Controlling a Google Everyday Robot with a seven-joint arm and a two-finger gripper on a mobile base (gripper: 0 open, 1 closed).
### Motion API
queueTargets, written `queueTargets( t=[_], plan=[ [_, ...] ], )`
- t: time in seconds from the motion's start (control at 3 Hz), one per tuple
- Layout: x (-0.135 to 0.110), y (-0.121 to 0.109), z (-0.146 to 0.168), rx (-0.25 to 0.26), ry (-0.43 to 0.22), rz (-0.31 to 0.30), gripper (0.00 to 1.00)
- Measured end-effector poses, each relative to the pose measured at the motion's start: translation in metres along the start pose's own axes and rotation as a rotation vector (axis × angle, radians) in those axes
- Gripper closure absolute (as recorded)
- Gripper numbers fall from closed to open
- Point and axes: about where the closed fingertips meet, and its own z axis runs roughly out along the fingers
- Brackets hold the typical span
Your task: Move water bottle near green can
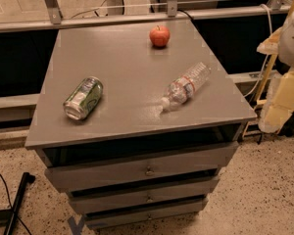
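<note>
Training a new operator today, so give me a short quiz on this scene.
1. What sits at the back of the grey drawer cabinet?
A) red apple
B) water bottle
C) green can
2. True or false: the green can stands upright.
3. Where is the gripper?

Key:
1. A.
2. False: it lies on its side, apart from and left of the water bottle.
3. At the right edge of the view; nothing holds the water bottle.

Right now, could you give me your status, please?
Hand open at the right edge of the view. Water bottle lying right, green can lying left, apart. Apple behind, off the path.
</note>
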Motion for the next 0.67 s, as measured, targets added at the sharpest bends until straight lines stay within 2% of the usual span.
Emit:
queueTargets(
  t=[0.33, 0.67],
  plan=[
    [0.0000, 0.0000, 0.0000, 0.000, 0.000, 0.000, 0.00],
    [-0.0067, -0.0099, 0.0085, 0.001, 0.013, -0.044, 0.00]
  ],
)
